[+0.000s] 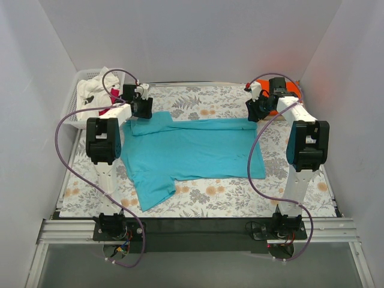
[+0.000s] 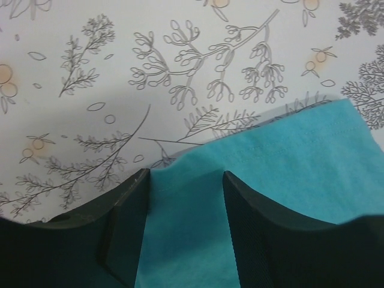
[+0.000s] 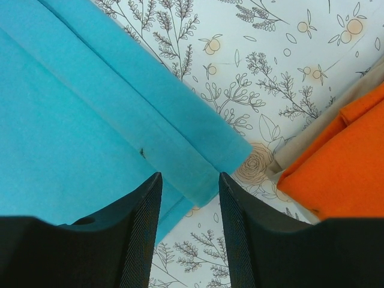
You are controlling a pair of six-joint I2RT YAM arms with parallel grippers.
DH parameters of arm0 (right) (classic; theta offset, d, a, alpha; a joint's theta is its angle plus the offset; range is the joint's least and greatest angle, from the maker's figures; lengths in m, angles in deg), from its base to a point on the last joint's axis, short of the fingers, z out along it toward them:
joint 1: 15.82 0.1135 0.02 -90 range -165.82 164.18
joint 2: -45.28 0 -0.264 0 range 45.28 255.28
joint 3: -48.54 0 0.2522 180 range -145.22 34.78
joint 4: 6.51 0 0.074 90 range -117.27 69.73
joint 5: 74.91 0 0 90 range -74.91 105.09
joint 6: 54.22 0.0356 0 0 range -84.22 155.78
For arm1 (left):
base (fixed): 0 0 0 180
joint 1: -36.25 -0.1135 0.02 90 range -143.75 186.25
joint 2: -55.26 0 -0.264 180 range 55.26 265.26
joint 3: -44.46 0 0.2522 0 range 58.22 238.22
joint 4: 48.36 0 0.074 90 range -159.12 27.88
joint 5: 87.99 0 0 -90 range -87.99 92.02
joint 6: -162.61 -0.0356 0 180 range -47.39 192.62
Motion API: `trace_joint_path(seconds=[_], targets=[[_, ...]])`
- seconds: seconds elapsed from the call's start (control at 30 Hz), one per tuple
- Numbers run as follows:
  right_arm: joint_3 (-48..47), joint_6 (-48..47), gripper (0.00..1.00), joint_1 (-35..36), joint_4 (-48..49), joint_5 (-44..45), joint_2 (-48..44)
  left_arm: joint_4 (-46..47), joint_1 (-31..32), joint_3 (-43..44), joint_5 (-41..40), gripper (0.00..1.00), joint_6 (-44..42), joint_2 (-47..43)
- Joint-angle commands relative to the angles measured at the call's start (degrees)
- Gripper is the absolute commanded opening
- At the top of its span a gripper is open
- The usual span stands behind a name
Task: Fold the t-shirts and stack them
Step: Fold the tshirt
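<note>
A teal t-shirt (image 1: 192,153) lies spread across the middle of the floral table, its far edge folded over in a band. My left gripper (image 1: 143,108) hangs over the shirt's far left corner. In the left wrist view its jaws (image 2: 186,177) stand open with teal cloth (image 2: 288,156) running up between them, touching neither finger. My right gripper (image 1: 255,111) is at the far right corner, open (image 3: 190,177) just above the folded band (image 3: 90,120). A folded orange t-shirt (image 3: 348,156) lies close to its right, also visible from above (image 1: 292,90).
A white lattice basket (image 1: 75,102) stands at the far left with a white t-shirt (image 1: 96,87) and a bit of red-pink cloth (image 1: 105,111) in it. A beige cloth edge (image 3: 312,144) peeks out under the orange t-shirt. White walls enclose the table.
</note>
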Motion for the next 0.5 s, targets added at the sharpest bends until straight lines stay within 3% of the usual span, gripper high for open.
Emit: trace_joint_path(seconds=[0.0,0.13,0.2,0.27,0.47], targets=[[-2.18,0.51,0.42,-0.20,-0.43,-0.81,0.52,-1.28,1.04,-0.65,-1.81,0.47,0.66,-1.20],[-2.18,0.77,0.41,-0.20,-0.61,-0.99,0.35,-1.72,1.04,1.02,-1.90,0.16,1.54,-1.28],[-2.18,0.60,0.41,-0.20,-0.96,-0.81,0.08,-1.72,1.04,1.81,-1.20,0.06,1.46,-2.33],[-2.18,0.16,0.41,-0.20,-1.22,-0.73,-0.45,-1.81,0.95,1.64,0.29,0.00,1.37,-5.14],[-1.56,-0.72,0.40,-0.20,-2.19,-0.37,-1.85,-1.98,0.77,-4.59,15.04,0.00,-2.31,-17.51]])
